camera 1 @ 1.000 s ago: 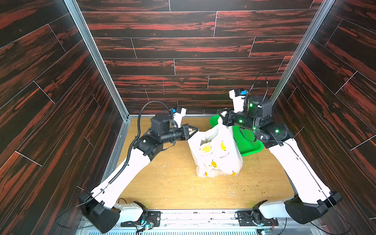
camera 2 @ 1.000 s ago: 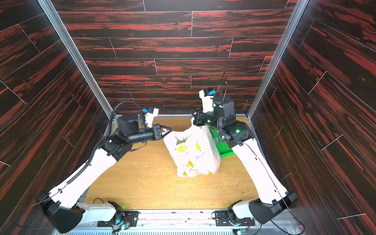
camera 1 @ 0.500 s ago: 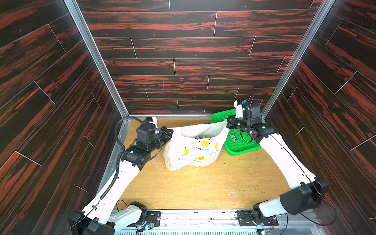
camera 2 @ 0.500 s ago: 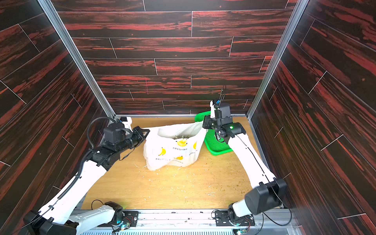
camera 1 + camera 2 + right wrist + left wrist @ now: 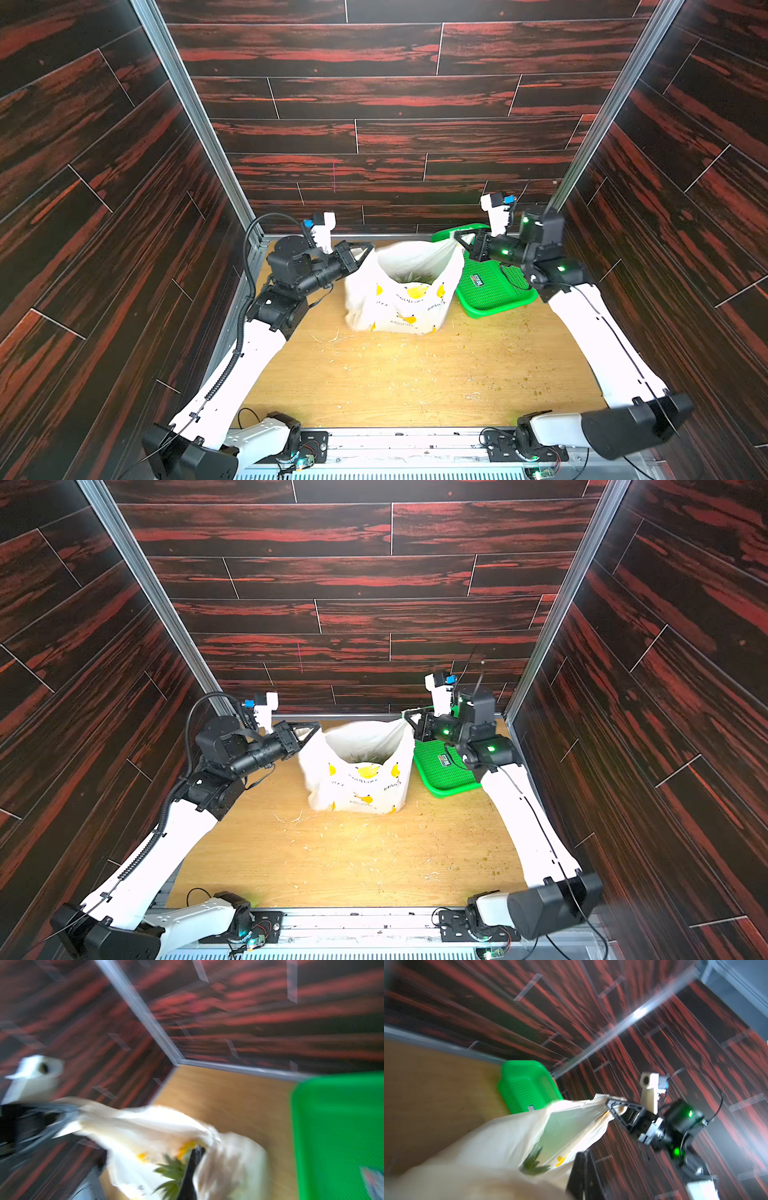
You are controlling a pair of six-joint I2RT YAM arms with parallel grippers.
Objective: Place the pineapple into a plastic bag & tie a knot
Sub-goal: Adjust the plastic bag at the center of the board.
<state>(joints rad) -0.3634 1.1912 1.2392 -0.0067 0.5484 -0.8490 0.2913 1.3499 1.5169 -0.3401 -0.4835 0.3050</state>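
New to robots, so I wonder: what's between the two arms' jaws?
The plastic bag, stretched open from one to the other, in both top views; the left wrist view shows pineapple leaves inside.

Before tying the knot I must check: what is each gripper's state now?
Left gripper: closed on the thin white banana-printed plastic bag.
Right gripper: closed on the same bag.

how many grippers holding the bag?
2: left gripper shut on the bag at one edge of its mouth; right gripper shut on the opposite edge.
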